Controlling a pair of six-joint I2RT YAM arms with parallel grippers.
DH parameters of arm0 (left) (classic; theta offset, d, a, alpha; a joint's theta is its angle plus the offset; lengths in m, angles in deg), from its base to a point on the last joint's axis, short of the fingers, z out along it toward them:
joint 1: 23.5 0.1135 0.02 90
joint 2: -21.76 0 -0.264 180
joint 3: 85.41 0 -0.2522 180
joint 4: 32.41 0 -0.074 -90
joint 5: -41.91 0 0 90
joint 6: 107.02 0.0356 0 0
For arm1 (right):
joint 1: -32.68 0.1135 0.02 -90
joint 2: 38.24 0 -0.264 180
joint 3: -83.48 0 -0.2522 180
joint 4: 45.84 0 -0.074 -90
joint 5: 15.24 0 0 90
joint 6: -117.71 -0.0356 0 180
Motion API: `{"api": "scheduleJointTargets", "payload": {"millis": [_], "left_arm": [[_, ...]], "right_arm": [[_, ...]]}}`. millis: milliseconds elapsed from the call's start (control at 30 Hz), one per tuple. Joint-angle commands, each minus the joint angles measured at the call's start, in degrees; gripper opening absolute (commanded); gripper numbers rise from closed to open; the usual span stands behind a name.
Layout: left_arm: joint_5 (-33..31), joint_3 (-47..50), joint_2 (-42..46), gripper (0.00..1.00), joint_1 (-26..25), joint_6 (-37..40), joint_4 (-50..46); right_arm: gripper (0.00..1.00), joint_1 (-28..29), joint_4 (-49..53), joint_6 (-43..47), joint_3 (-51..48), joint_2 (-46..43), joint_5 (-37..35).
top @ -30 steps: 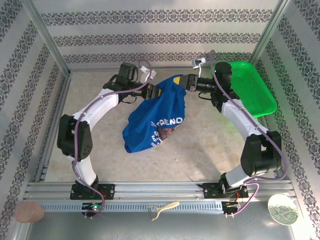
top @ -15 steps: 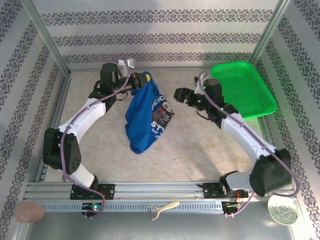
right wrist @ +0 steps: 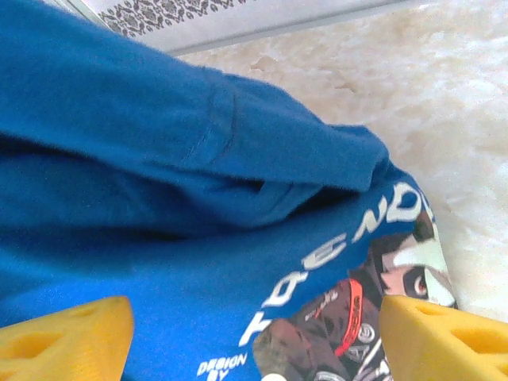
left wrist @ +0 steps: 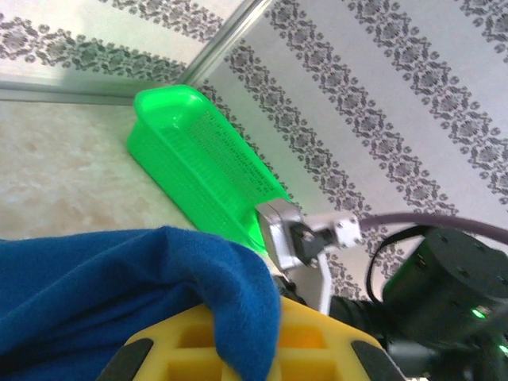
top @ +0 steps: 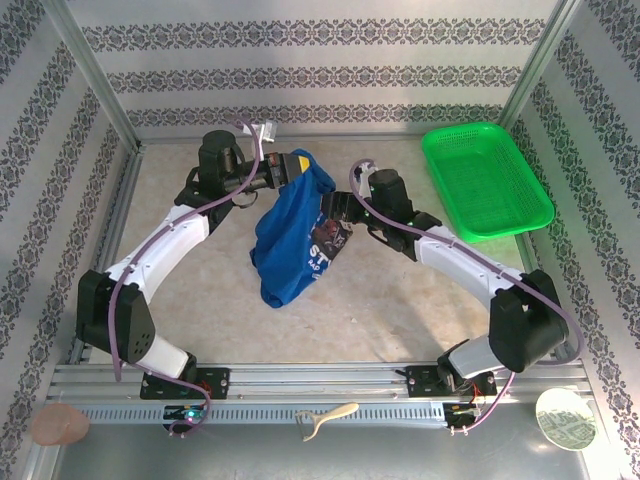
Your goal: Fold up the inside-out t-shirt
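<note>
The royal-blue t-shirt hangs bunched from my left gripper, which is shut on its upper edge at the back left of the table. The lower end of the cloth rests on the table. In the left wrist view the blue cloth drapes over that gripper's yellow fingers. My right gripper is open, right against the shirt's dark chest graphic. In the right wrist view its yellow fingertips stand wide apart, with the graphic and pale lettering between them, nothing pinched.
A green mesh basket stands at the back right, also seen past the cloth. Patterned walls close the back and sides. An aluminium rail runs along the near edge, with small loose items in front of it.
My right gripper let go of the shirt, opened, and swung left and nearer to the graphic. The left gripper carried the shirt leftward; it now hangs from that gripper alone.
</note>
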Motion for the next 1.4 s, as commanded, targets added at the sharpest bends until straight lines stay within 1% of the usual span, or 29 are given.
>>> {"api": "scheduleJointTargets", "payload": {"millis": [0, 200, 267, 500, 600, 700, 833, 900, 933, 967, 1033, 1100, 1167, 1233, 1367], "left_arm": [[3.3, 0.5, 1.9, 0.00, -1.1, 1.2, 1.3], [5.2, 1.5, 2.4, 0.00, -1.5, 1.5, 1.1], [6.2, 1.3, 2.0, 0.00, -1.8, 1.0, 1.9], [8.5, -1.4, -0.7, 0.00, -3.0, 0.3, 1.8], [10.0, -2.9, -1.7, 0.00, -3.8, 0.4, 1.3], [10.5, -3.6, -2.0, 0.00, -4.6, 0.1, 1.4], [11.7, -3.5, -2.1, 0.00, -4.8, -2.1, 4.1], [11.6, -3.4, -2.0, 0.00, -4.8, -1.9, 3.8], [11.2, -3.3, -1.9, 0.00, -4.6, -1.6, 3.5], [10.9, -2.8, -1.5, 0.00, -4.3, -1.6, 3.6], [9.8, -1.3, -1.1, 0.00, -3.1, -2.2, 4.9], [7.5, 0.9, -0.5, 0.00, -1.1, -3.2, 6.7], [3.3, 3.1, 0.1, 0.00, 1.3, -2.9, 5.8], [-2.9, 5.2, 0.4, 0.00, 4.4, -1.6, 3.2], [-12.4, 6.2, -1.5, 0.00, 6.9, 2.9, -3.3]], "right_arm": [[0.81, -1.5, -4.7, 2.8, 2.6, 0.7, 3.4], [0.82, -4.0, -8.1, 4.2, 0.7, -0.3, 10.0], [0.83, -4.3, -7.7, 4.5, 1.6, 0.3, 11.9], [0.83, -3.9, -6.7, 4.8, 5.4, 5.5, 13.3], [0.83, -3.9, -7.1, 4.2, 7.8, 9.7, 12.5], [0.83, -4.1, -6.5, 3.6, 11.9, 16.1, 12.6], [0.81, -4.1, -6.2, 1.7, 17.6, 24.6, 15.2], [0.75, -4.4, -7.4, 0.2, 18.5, 26.9, 17.4], [0.66, -4.8, -8.1, -0.6, 18.4, 27.2, 18.8], [0.47, -5.1, -9.1, -1.2, 17.7, 27.0, 20.2], [0.18, -6.1, -10.8, -2.0, 15.8, 25.4, 23.1], [0.00, -7.6, -12.9, -3.5, 13.2, 22.6, 26.7], [0.00, -9.3, -16.5, -5.7, 9.8, 19.3, 30.5], [0.00, -10.7, -19.5, -7.6, 6.3, 15.4, 34.1], [0.00, -11.8, -24.8, -11.8, 1.7, 8.5, 39.9]]}}
